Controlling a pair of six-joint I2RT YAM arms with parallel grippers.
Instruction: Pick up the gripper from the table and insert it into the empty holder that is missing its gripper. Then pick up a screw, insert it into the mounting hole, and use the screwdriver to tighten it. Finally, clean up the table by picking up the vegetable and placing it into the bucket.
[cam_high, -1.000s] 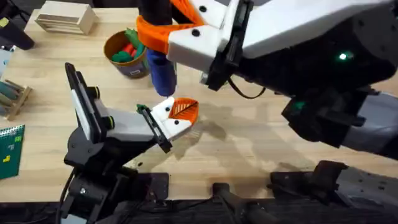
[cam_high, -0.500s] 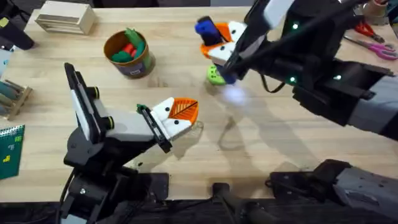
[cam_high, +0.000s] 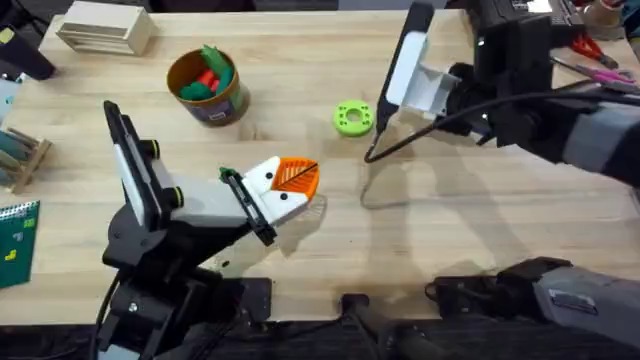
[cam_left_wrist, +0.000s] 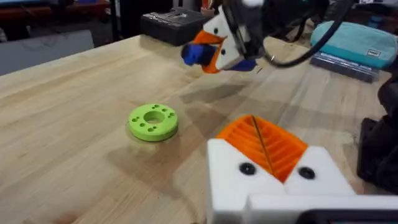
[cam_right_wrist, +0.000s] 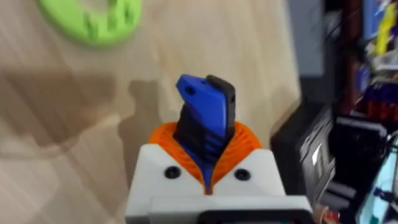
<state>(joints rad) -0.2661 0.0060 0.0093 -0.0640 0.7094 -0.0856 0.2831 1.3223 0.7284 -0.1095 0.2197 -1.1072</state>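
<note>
The right gripper (cam_right_wrist: 208, 165) was pinching the screwdriver (cam_right_wrist: 205, 121) by its blue handle, which stuck out between the orange pads. It hung above the far right part of the table (cam_high: 450, 240), just past the flat green ring (cam_high: 352, 118).

The left gripper (cam_high: 292, 183) rested low near the middle of the table, its orange fingers (cam_left_wrist: 264, 144) pressed together with nothing between them.

The bucket (cam_high: 208, 88) stood far to the left of the right gripper. The green vegetable (cam_high: 214, 58) lay inside it with a red piece.

The screwdriver (cam_right_wrist: 205, 121) tip is hidden between orange fingers (cam_right_wrist: 239, 140).
</note>
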